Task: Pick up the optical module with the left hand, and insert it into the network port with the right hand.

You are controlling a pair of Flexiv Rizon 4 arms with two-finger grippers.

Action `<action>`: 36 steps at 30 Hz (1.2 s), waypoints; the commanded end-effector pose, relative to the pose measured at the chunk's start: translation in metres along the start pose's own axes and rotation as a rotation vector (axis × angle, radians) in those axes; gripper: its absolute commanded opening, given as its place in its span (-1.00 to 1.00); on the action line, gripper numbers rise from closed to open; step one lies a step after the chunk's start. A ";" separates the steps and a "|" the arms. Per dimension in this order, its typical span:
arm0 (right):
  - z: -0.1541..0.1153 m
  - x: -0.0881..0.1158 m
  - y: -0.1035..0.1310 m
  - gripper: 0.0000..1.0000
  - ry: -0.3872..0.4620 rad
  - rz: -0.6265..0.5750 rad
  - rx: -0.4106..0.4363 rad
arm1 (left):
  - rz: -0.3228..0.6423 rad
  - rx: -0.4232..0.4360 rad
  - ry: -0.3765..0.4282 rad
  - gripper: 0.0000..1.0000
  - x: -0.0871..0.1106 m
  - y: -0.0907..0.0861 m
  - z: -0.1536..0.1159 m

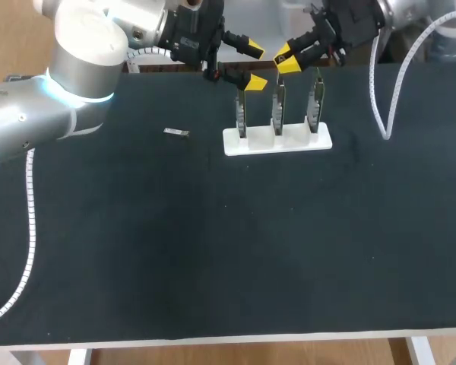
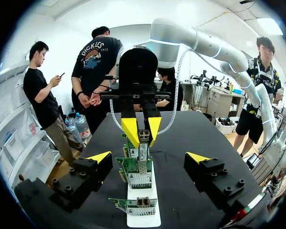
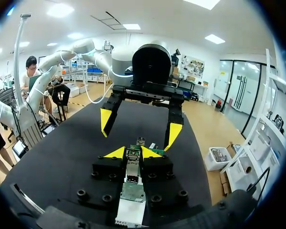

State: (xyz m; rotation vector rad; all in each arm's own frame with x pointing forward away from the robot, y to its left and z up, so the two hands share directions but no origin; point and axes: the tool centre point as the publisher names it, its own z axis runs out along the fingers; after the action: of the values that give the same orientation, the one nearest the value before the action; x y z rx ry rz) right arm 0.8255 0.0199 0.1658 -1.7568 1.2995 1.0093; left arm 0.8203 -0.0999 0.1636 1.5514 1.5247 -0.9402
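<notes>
Table: matt black, cloth-like. At twelve o'clock the base gleams, smooth white plastic; boards glossy green, their ports bright metal. Module there, dull bare metal. Left arm at ten o'clock: glossy silver shell.

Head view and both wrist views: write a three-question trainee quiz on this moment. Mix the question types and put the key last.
1. True or false: the left pincer is shut.
2. How many boards stand upright in the white holder? A two, B three, C four.
3. Fill in: the right pincer is ____ on an optical module.
Key: 1 false; 2 B; 3 shut.
</notes>
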 end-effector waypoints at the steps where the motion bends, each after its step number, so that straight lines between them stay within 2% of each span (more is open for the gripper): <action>1: -0.001 -0.001 -0.009 -1.00 -0.015 -0.006 -0.046 | 0.001 0.005 0.003 1.00 -0.001 0.002 0.001; 27: -0.001 0.005 -0.011 -1.00 -0.008 0.016 -0.041 | 0.001 0.005 0.003 1.00 -0.001 0.002 0.001; 36: -0.003 0.008 -0.005 -1.00 0.004 0.025 -0.035 | 0.001 0.005 0.003 1.00 -0.001 0.002 0.001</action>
State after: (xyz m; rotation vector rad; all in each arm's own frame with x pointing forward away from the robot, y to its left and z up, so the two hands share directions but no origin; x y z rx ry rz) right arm 0.8254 0.0157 0.1623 -1.7513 1.3288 1.0172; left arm 0.8204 -0.0999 0.1636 1.5514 1.5247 -0.9401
